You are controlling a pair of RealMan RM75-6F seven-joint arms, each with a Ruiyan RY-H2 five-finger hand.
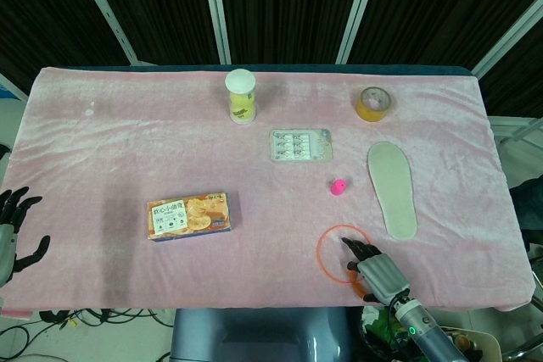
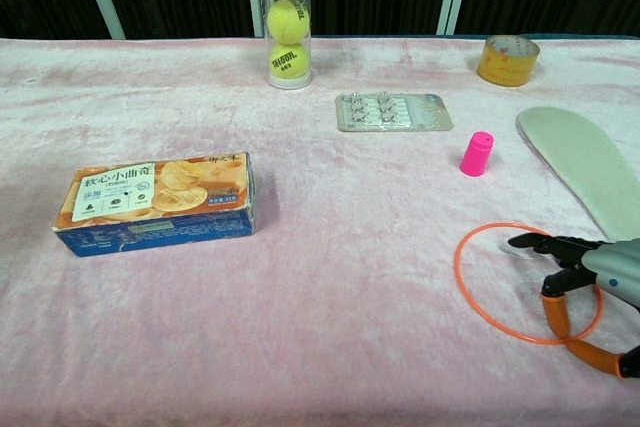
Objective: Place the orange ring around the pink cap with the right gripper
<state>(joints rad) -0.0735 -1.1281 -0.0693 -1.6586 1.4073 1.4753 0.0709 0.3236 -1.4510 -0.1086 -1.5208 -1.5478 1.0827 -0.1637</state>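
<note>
The right hand (image 2: 585, 282) is reaching in low from the table's near right edge, dark fingers (image 2: 545, 244) stretching forward and slightly apart, an orange-tipped finger pointing down to meet the orange-tipped thumb (image 2: 556, 315). It is holding the orange ring (image 2: 470, 299), which is lying flat on the pink cloth (image 2: 330, 277). The fingertips are lying inside the ring's circle and the thumb is sitting by its near right arc; the ring's near edge is pinched between thumb and finger. The pink cap (image 2: 477, 153) is standing upright well beyond the ring. A grey insole (image 2: 585, 167) is lying to the right. A blister pack (image 2: 392, 112) is resting beyond the cap. The left hand (image 1: 12, 231) is hanging off the table's left edge, fingers spread and holding nothing.
</note>
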